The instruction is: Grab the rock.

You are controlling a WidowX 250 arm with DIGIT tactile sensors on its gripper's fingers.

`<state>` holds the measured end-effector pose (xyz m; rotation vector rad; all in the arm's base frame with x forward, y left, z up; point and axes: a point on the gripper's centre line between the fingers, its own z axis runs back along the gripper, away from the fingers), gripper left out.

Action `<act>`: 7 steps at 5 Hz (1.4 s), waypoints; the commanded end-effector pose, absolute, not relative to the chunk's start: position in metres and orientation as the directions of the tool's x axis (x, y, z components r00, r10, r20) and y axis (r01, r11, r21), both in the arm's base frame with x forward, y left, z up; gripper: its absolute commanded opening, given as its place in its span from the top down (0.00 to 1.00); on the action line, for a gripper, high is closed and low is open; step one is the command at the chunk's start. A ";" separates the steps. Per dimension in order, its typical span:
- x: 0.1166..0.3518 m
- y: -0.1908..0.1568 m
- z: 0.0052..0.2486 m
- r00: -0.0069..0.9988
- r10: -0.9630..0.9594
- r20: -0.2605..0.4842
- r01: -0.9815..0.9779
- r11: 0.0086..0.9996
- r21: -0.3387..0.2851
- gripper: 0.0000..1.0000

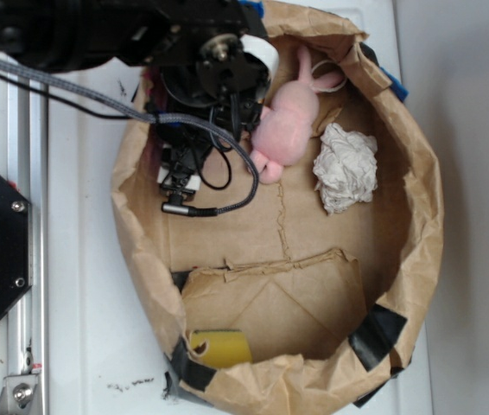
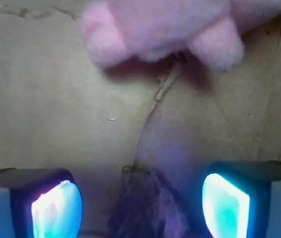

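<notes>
Rock (image 2: 148,206) sits low in the wrist view, dark and rough, on the brown paper floor between the glowing fingers (image 2: 225,206). The jaws stand open, apparently not touching it, though the view blurs there. Just beyond lies the pink plush toy (image 2: 170,29); a crumpled paper ball (image 1: 346,167) rests nearby.

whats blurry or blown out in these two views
Wrist view: the tool pads glow overexposed cyan-white, the rock between them is soft and purple-tinted, the pink plush toy is out of focus. Exterior view: sharper overall, the dark arm blocks the rock, the white paper ball looks slightly washed out.
</notes>
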<state>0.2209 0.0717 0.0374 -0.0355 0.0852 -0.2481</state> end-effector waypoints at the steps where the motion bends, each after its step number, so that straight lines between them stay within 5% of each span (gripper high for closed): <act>1: 0.213 0.060 0.015 0.943 -0.300 -0.142 0.305 0.952 0.010 0.00; 5: 0.206 0.067 0.008 0.929 -0.303 -0.214 0.316 0.948 0.030 0.00; 6: 0.205 0.066 0.010 0.934 -0.299 -0.195 0.311 0.950 0.033 1.00; 7: 0.204 0.062 0.013 0.931 -0.313 -0.185 0.325 0.945 0.037 1.00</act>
